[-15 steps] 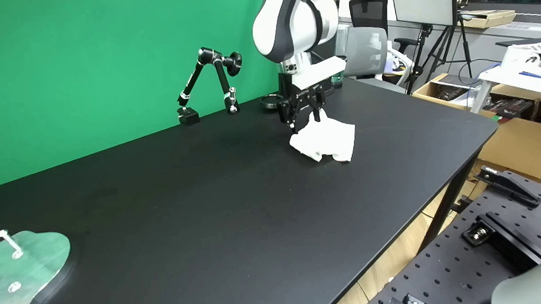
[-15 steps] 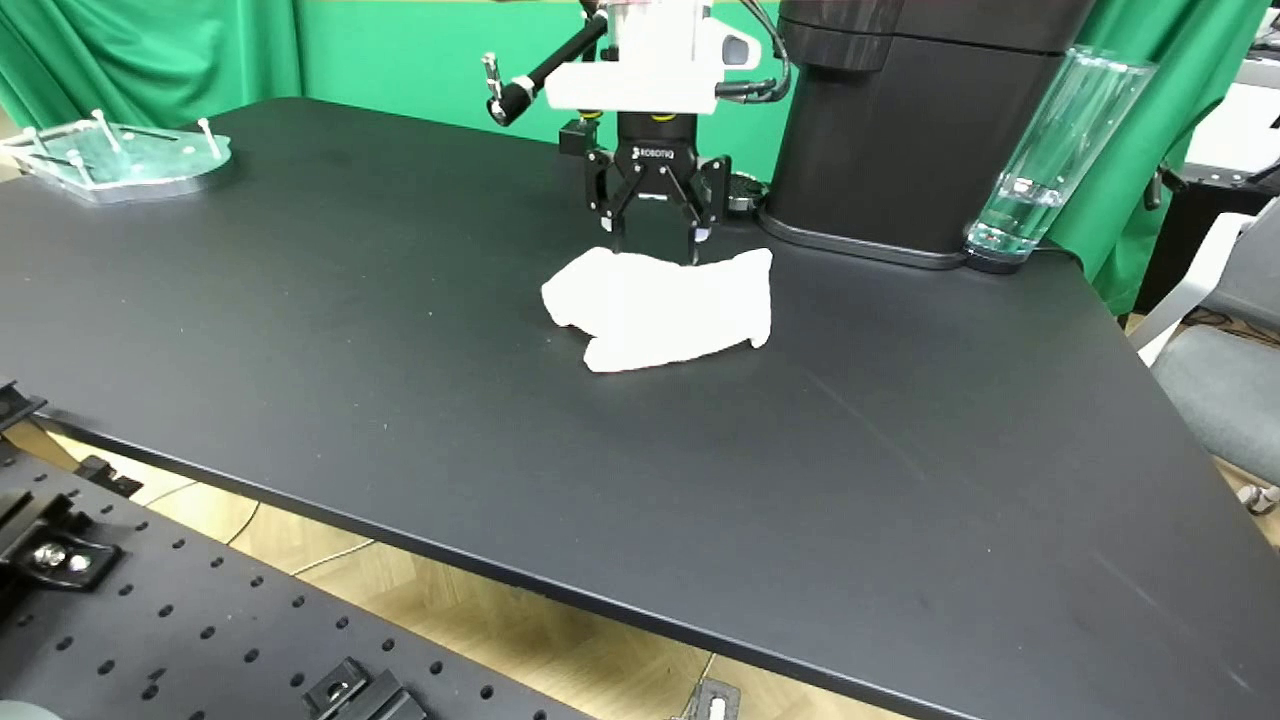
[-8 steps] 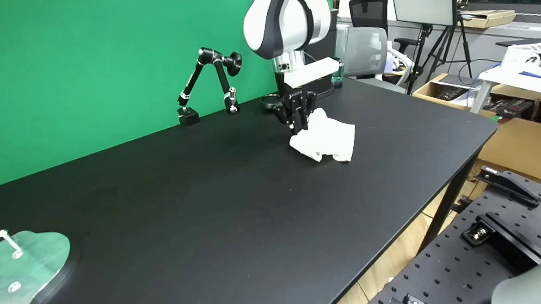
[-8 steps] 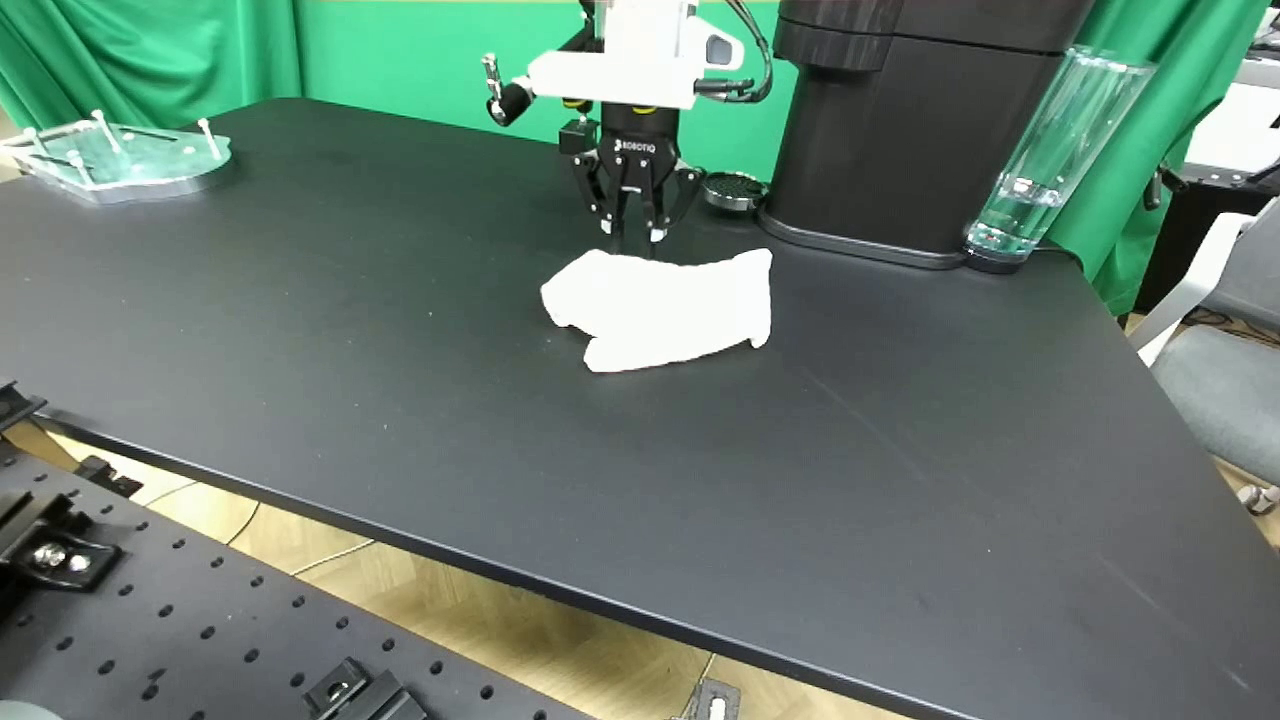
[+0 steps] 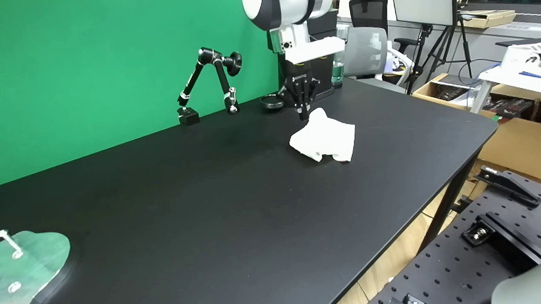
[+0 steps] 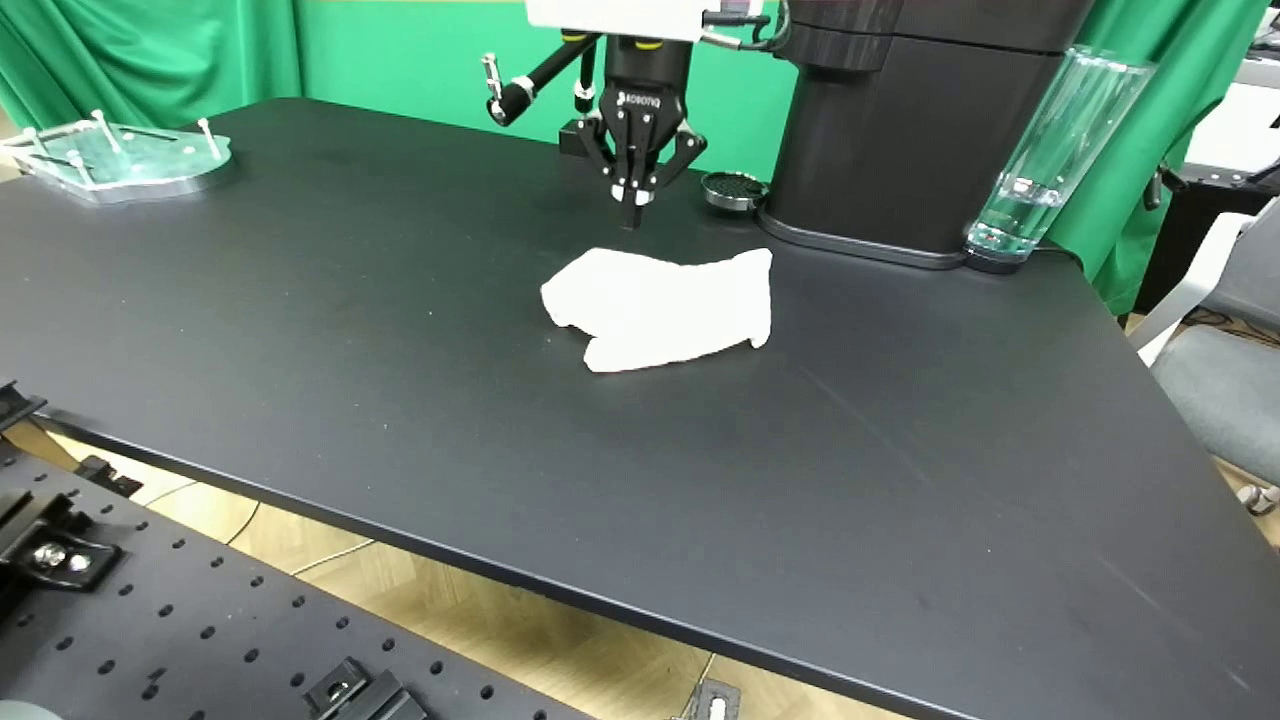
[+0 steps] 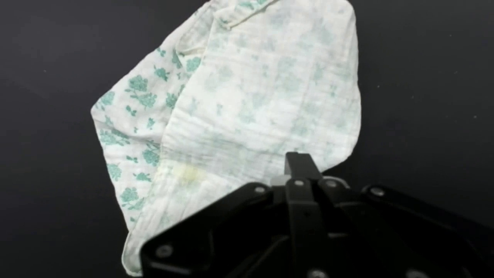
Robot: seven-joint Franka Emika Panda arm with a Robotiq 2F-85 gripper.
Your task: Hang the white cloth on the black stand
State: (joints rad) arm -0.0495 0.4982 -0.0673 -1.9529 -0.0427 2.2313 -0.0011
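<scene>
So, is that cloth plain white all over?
No, the wrist view shows the cloth has green flowers printed on it.

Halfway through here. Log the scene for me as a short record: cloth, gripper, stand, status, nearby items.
object: white cloth, lying on the black table, folded over itself, green flower print showing in the wrist view
tool: gripper, shut, fingertips together, nothing seen between them
contact: none; a gap shows between fingertips and cloth in that exterior view
goal: black jointed stand, in front of the green backdrop, no cloth on it
status: cloth not yet hung
nearby: round metal-rimmed dish, clear container, pegged board
</scene>
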